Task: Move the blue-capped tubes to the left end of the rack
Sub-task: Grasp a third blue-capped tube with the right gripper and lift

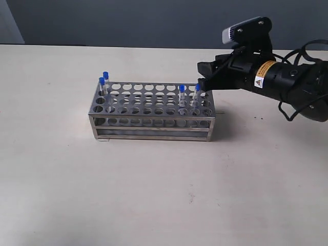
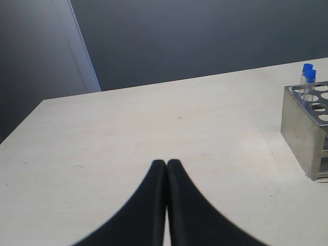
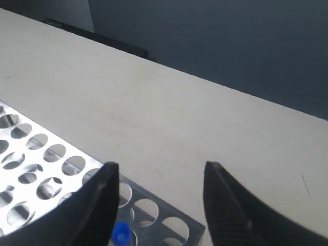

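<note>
Two of the blue-capped tubes already stand at the left end of the rack, centre-left in the exterior frame. The other two stand at its right end: the rightmost tube is just beside the right gripper, and the neighbouring tube is a little further left. The step in hand looks like the approach to the rightmost tube. To do it well, the jaws should first be centred over that tube's blue cap. In the right wrist view the cap sits at the bottom of the frame, close to the left-hand finger and well away from the other. A small sideways correction therefore seems needed before going down. Then descend straight, close on the cap or just beneath it, and lift vertically until the tube clears the top plate, so it neither binds in its hole nor knocks the neighbouring tube. The right gripper is about half open and holds nothing; I cannot tell whether a fingertip brushes the cap. The left gripper, at lower centre of its own view, has its fingers pressed together on nothing, and it hovers over the bare table, apart from the rack's end at the right edge of that frame
</note>
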Robot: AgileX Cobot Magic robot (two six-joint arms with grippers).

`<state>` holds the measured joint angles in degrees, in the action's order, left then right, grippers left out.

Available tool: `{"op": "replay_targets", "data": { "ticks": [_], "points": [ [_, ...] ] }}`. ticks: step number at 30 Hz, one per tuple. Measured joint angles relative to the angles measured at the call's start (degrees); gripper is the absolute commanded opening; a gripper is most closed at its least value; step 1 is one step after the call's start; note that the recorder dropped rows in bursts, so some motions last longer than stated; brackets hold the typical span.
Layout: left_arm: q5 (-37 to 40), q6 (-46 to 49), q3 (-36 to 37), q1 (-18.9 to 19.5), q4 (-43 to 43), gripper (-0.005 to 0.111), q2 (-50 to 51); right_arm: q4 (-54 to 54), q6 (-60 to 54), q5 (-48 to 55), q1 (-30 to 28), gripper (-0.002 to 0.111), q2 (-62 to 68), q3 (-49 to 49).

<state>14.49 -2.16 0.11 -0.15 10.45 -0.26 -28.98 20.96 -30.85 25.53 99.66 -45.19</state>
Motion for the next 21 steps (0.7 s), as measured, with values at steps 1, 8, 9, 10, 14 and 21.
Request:
{"op": "replay_targets", "data": {
  "ticks": [1,8,9,10,14,21],
  "points": [
    [0.0,0.0,0.0,0.0,0.0,0.000,0.0,0.1,0.0,-0.4,-0.1,0.049,0.0,0.3],
    [0.0,0.0,0.0,0.0,0.0,0.000,0.0,-0.4,0.0,-2.4,-0.1,0.049,1.7,0.6],
    [0.0,0.0,0.0,0.0,0.0,0.000,0.0,-0.4,0.0,-2.6,-0.1,0.049,2.3,0.6],
    [0.0,0.0,0.0,0.0,0.0,0.000,0.0,-0.4,0.0,-3.0,-0.1,0.049,3.2,0.6],
    [0.0,0.0,0.0,0.0,0.0,0.000,0.0,-0.4,1.3,-6.3,-0.1,0.049,7.0,0.7],
    [0.0,0.0,0.0,0.0,0.0,0.000,0.0,-0.4,1.6,-7.9,-0.1,0.009,10.4,0.7]
  ]
}}
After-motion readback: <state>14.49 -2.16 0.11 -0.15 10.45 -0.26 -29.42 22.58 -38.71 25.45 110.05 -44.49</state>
